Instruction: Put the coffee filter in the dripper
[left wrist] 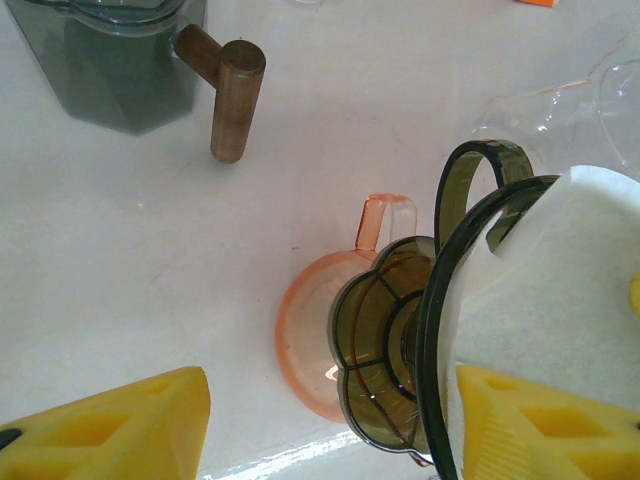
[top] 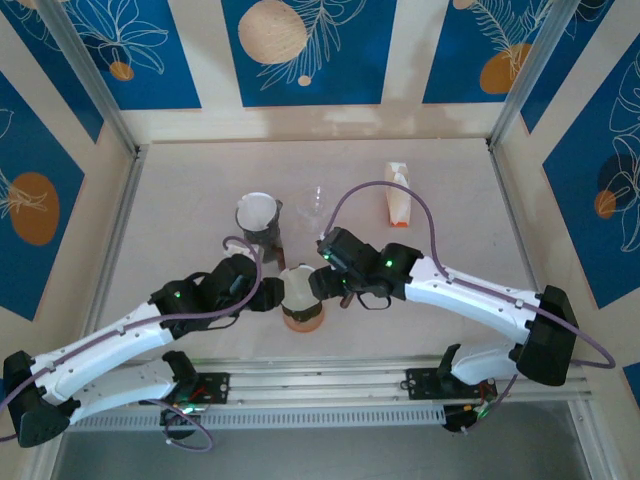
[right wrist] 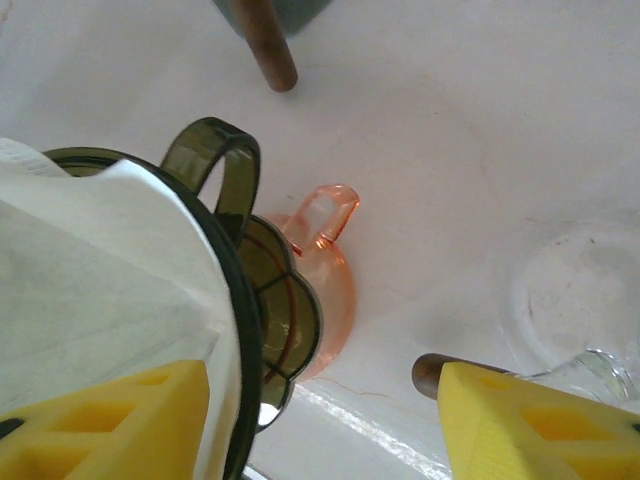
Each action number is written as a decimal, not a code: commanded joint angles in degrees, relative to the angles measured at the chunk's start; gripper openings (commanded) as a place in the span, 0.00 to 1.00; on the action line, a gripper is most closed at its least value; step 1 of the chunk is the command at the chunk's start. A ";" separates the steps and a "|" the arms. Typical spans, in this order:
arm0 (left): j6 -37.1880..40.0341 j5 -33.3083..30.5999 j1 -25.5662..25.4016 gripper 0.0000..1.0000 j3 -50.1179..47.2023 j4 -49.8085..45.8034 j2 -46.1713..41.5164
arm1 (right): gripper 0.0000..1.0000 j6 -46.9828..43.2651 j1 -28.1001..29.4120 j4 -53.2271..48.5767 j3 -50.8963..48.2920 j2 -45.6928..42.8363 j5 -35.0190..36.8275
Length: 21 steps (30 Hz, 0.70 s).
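Left jaws are being held partly open, with nothing being clamped between them. One yellow pad [left wrist: 540,430] is being seen over the coffee filter [left wrist: 570,290]; contact cannot be told. Right jaws are likewise being held partly open with the gap empty, one pad [right wrist: 110,420] being seen over the filter paper. Both sets are being positioned on opposite sides of the dripper [left wrist: 385,350], which is dark olive and translucent with a looped handle. Filter is being seen inside the dripper, white paper standing above the rim. Dripper is being seen over a pink handled cup [left wrist: 305,345] at the near middle of the bench [top: 450,200]; resting or lifted cannot be told. Behind are a grey server [left wrist: 120,70] with a wooden handle and a clear glass [right wrist: 575,295] near it. An orange-white carton [top: 398,195] is further right.
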 commanded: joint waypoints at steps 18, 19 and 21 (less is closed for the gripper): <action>-1.18 0.40 0.70 0.67 0.09 -0.02 0.24 | 0.65 2.06 1.11 3.36 -2.86 -8.47 4.99; -1.10 0.69 0.76 0.68 0.07 0.21 0.11 | 0.65 2.16 1.11 4.01 -3.63 -9.74 5.28; -0.89 1.04 0.71 0.71 0.14 0.58 -0.08 | 0.65 2.43 1.00 4.60 -4.75 -11.40 5.59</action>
